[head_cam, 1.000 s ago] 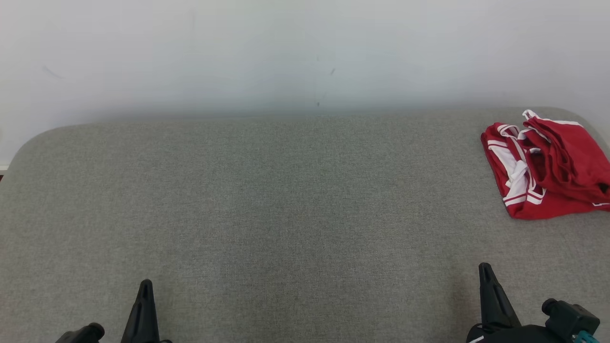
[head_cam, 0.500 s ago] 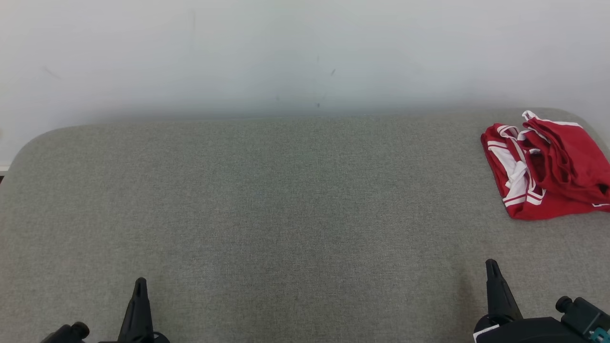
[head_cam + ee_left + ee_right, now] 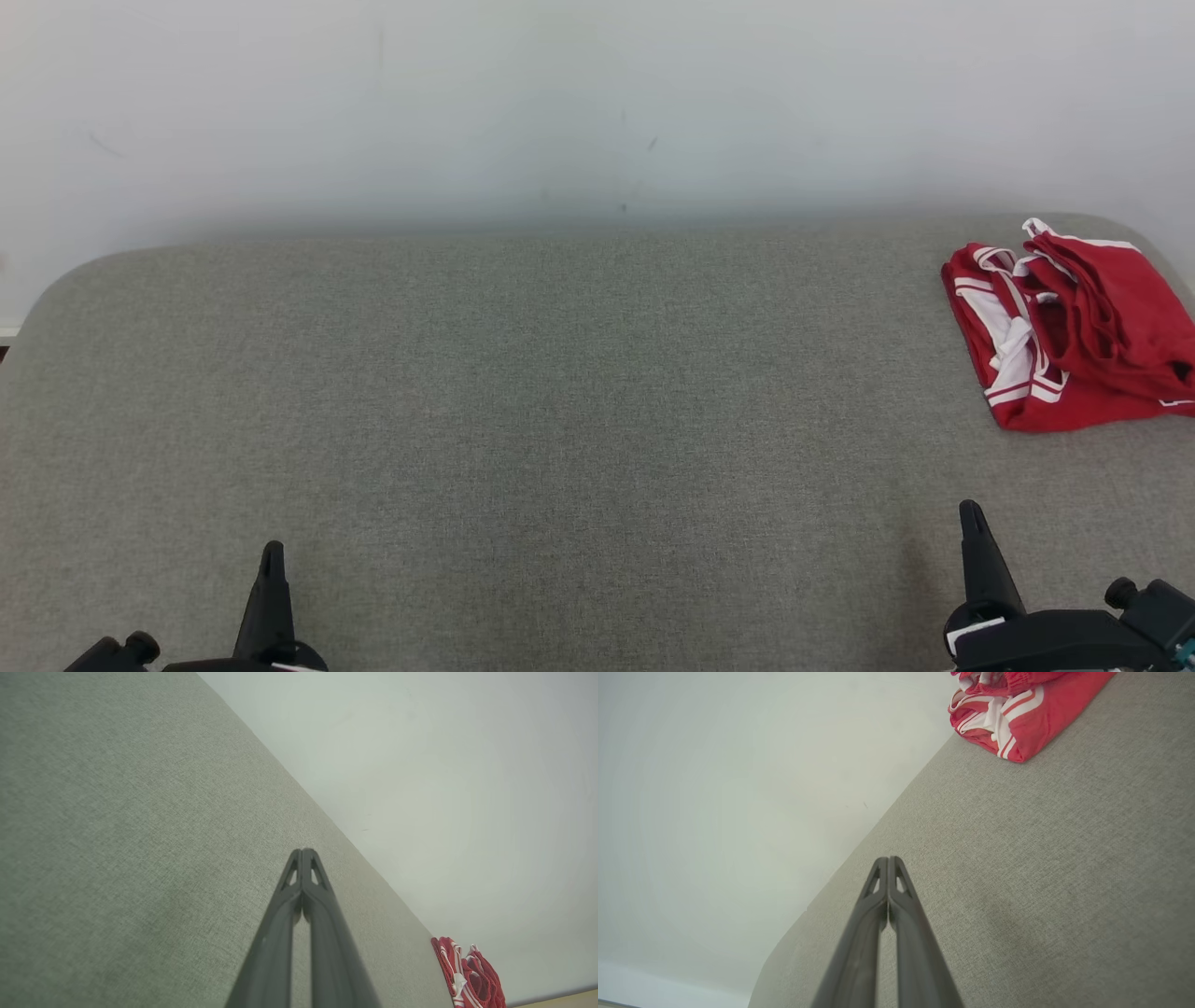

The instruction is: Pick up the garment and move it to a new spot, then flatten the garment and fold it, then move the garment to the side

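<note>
While the red garment (image 3: 1074, 336) lies at the far right of the worktop (image 3: 560, 420), the left end effector (image 3: 272, 551) and right end effector (image 3: 971, 511) hover near its front edge. Both are clenched and empty.

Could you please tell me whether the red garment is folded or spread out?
Folded, roughly: the garment lies as a compact, layered bundle with creased top layers, not spread flat.

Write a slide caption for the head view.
Red-and-white fabric garment bundled at the far right of a grey cloth-covered table; left gripper and right gripper shut and empty near the front.
</note>
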Tool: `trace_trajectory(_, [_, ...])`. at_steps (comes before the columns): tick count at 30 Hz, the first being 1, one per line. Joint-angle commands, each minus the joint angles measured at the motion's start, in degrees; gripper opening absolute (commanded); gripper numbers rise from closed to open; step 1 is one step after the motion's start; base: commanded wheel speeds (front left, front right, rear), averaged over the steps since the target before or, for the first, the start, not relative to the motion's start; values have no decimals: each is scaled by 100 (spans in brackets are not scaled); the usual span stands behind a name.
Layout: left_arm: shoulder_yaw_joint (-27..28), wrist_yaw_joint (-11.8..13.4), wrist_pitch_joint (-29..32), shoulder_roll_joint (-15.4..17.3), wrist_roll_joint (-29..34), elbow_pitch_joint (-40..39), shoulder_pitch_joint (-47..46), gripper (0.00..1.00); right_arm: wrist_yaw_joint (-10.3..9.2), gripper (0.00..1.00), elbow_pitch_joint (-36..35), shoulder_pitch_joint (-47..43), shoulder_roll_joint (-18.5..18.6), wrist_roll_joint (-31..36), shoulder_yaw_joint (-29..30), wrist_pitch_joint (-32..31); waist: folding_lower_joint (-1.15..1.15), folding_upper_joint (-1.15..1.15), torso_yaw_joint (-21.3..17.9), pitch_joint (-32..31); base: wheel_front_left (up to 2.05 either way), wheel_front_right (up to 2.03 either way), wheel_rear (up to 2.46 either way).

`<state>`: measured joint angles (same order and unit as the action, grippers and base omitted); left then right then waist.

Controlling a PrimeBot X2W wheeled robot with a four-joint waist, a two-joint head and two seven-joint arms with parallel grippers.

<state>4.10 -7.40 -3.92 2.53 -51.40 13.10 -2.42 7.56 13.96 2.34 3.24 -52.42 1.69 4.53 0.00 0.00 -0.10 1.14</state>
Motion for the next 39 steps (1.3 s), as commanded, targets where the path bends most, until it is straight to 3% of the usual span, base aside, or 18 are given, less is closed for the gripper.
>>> trace_trajectory(1, [33, -6, 48, 28, -245, -52, -139, 0, -5, 0, -55, 120, 48, -243, 36, -51, 0, 0, 0, -2, 0, 0, 0])
trace_trajectory(39, [160, -11, 635, 40, -2483, 32, -289, 0, -9, 0, -25, 279, 43, -2458, 256, -633, 0, 0, 5, -49, 0, 0, 0])
